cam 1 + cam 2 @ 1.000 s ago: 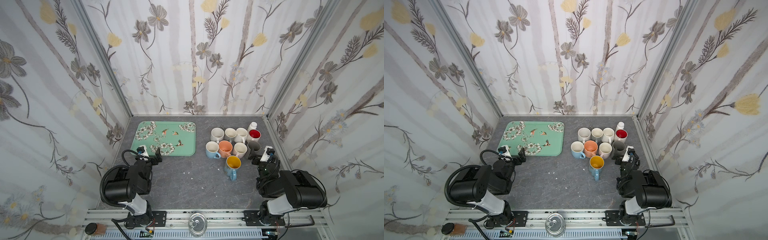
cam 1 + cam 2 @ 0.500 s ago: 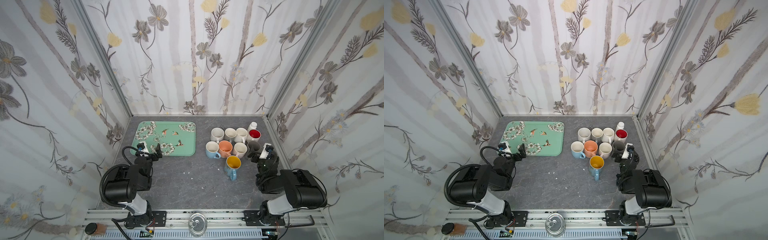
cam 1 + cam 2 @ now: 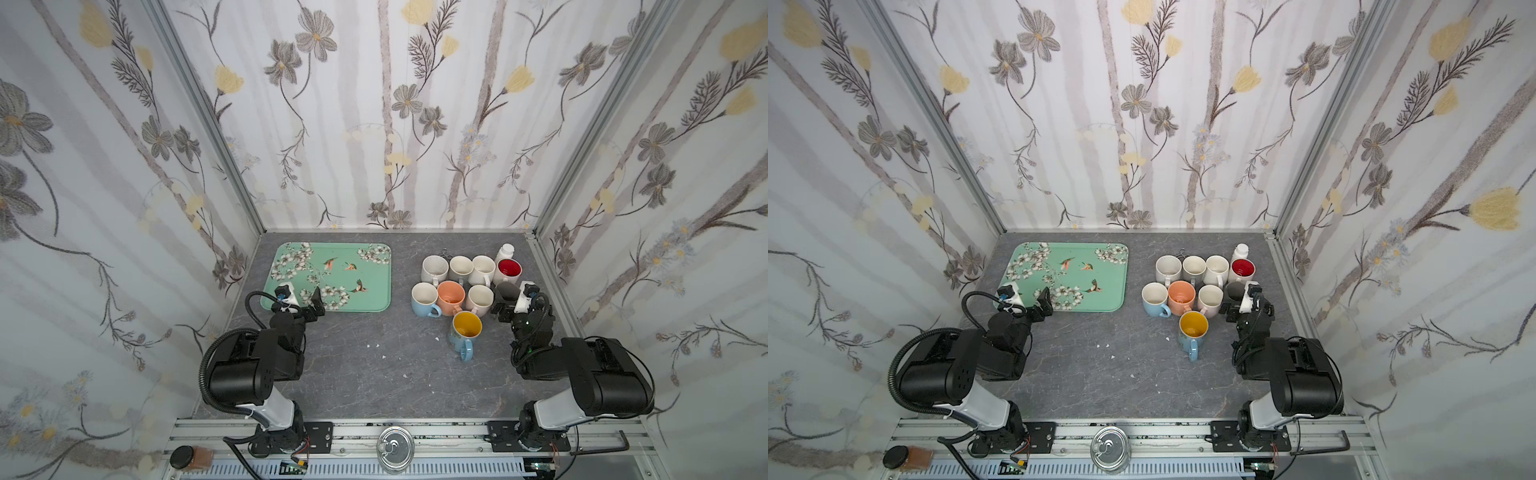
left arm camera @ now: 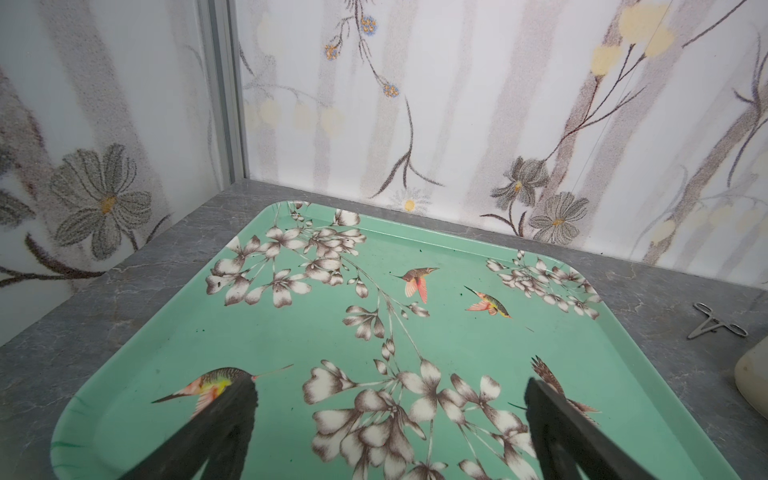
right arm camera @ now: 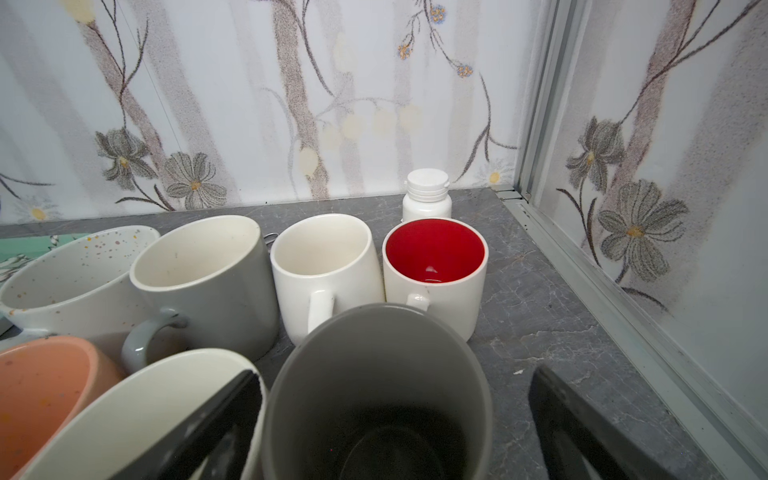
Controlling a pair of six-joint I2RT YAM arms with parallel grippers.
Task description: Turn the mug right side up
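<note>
A dark grey mug [image 3: 505, 290] [image 3: 1234, 290] [image 5: 374, 395] stands mouth up at the right end of a cluster of mugs, all of them mouth up. My right gripper [image 3: 514, 297] [image 5: 392, 374] is open, with one finger on each side of the grey mug and a gap on both sides. One finger sits over the rim of the neighbouring cream mug [image 5: 137, 407]. My left gripper [image 3: 301, 297] [image 4: 388, 386] is open and empty above the near edge of the green floral tray [image 3: 374, 305] [image 4: 291, 340].
Around the grey mug stand a red-lined white mug [image 5: 434, 266], a white mug [image 5: 326, 266], a light grey mug [image 5: 208, 266] and an orange mug [image 3: 451, 296]. A blue mug with a yellow inside [image 3: 465, 330] stands nearer. A white bottle [image 5: 427, 193] is by the back right corner. Steel forceps [image 4: 715, 322] lie beside the tray.
My right gripper has moved forward and now has the grey mug between its fingers. The left gripper has edged forward over the tray's near edge. Both stay open.
</note>
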